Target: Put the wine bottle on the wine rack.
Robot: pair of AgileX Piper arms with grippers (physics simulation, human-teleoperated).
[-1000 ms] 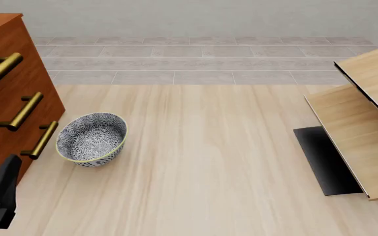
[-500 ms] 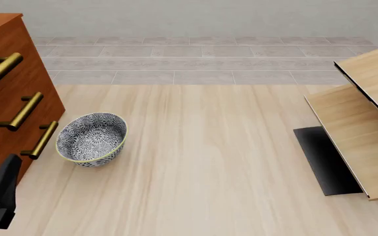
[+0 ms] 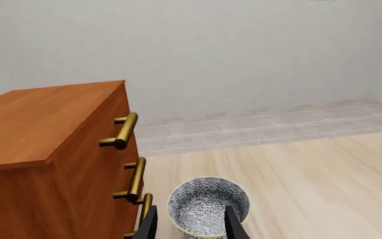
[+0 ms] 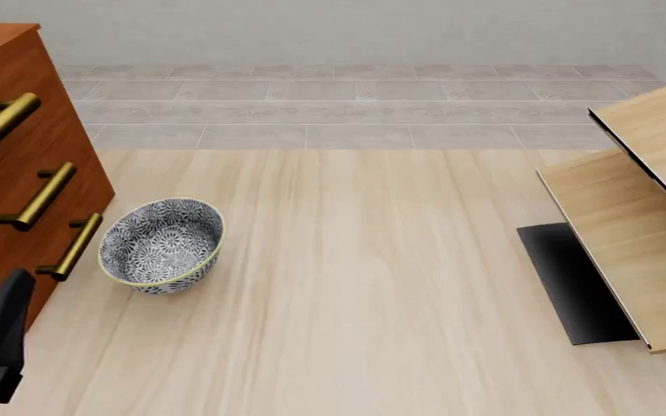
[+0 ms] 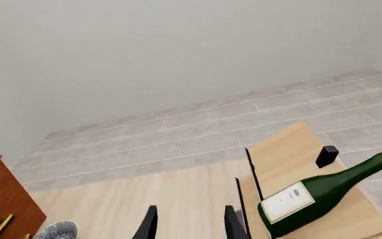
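Far left stands a reddish drawer cabinet (image 4: 9, 173) with brass handles, and just beside it, toward the middle, a patterned bowl (image 4: 160, 246) sits on the pale wood table (image 4: 356, 286). The left gripper (image 3: 189, 225) hangs low at the near left corner, its fingers spread apart with nothing between them, the bowl showing through the gap.

Over on the right is the wine rack (image 4: 640, 234), slanted light panels on a black base. The wine bottle (image 5: 324, 194) already lies tilted on one of those panels, cork end pointing up and away, label low on its body; only the right wrist camera shows it. The right gripper (image 5: 189, 222) is also spread and empty, well apart from the bottle.

I would guess the bottle is heavy, rigid, slick glass that breaks if it rolls off. The thick body above the label looks the safest place to hold.

Beyond the table, grey tiled floor runs to a plain pale wall.
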